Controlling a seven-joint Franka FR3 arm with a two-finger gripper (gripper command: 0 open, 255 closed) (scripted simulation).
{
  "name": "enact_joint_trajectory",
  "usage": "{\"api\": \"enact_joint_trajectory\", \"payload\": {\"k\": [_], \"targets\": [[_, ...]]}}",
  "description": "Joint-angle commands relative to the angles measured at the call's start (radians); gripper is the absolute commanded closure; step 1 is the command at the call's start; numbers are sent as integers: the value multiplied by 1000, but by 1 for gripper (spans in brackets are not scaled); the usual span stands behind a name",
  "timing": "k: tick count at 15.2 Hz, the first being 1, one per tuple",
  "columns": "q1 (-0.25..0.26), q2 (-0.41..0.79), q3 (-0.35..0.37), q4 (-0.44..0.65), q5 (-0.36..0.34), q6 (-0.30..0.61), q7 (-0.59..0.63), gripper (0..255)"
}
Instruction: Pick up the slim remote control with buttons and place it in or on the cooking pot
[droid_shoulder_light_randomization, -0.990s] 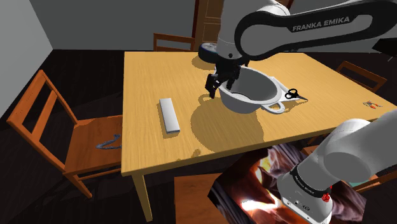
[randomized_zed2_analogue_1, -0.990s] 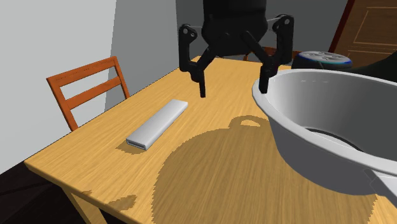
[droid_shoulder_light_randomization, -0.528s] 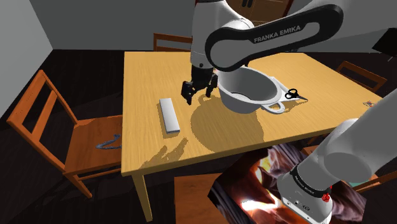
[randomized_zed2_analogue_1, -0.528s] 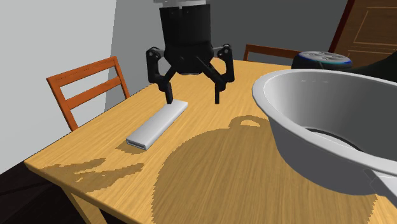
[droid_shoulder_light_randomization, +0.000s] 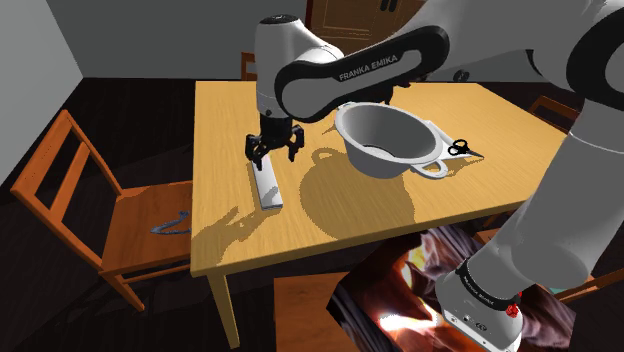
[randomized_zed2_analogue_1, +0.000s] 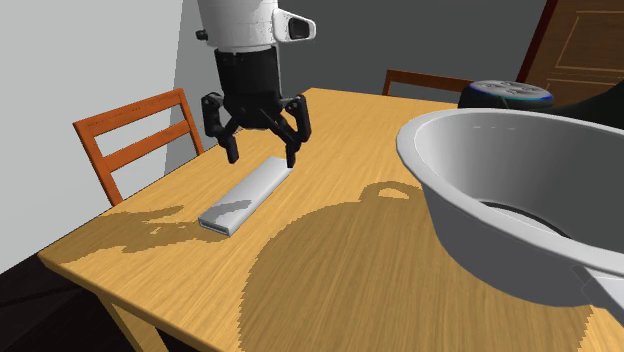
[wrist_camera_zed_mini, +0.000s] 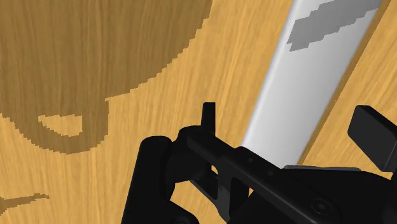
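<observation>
A slim pale grey remote (droid_shoulder_light_randomization: 266, 183) lies flat on the wooden table (droid_shoulder_light_randomization: 230, 240), to the shoulder view's left of the grey cooking pot (droid_shoulder_light_randomization: 385, 145). My black gripper (droid_shoulder_light_randomization: 273, 152) hangs open just above the remote's far end, pointing down. In the second exterior view the gripper (randomized_zed2_analogue_1: 262, 158) straddles that end of the remote (randomized_zed2_analogue_1: 245, 195), one finger on each side and neither touching it, and the pot (randomized_zed2_analogue_1: 500, 190) looms at the right. The wrist view has the remote (wrist_camera_zed_mini: 312, 83) running between the spread fingers of the gripper (wrist_camera_zed_mini: 289, 124), with the pot's shadow beside it.
Black-handled scissors (droid_shoulder_light_randomization: 460, 148) lie to the shoulder view's right of the pot. A dark round speaker (randomized_zed2_analogue_1: 505, 93) stands at the table's far side. An orange wooden chair (droid_shoulder_light_randomization: 70, 200) with a small grey object (droid_shoulder_light_randomization: 170, 225) on its seat stands left of the table. More chairs ring the table.
The gripper has swung from beside the pot to the shoulder view's left and come down over the remote's far end. It stayed open; the remote and pot have not moved.
</observation>
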Motion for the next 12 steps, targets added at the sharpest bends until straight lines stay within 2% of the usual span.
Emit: {"api": "enact_joint_trajectory", "payload": {"k": [1, 9, 12], "targets": [[25, 88, -4, 79, -30, 7, 52, 0], [36, 145, -18, 48, -58, 91, 73, 0], [36, 145, -18, 48, -58, 91, 73, 0]]}}
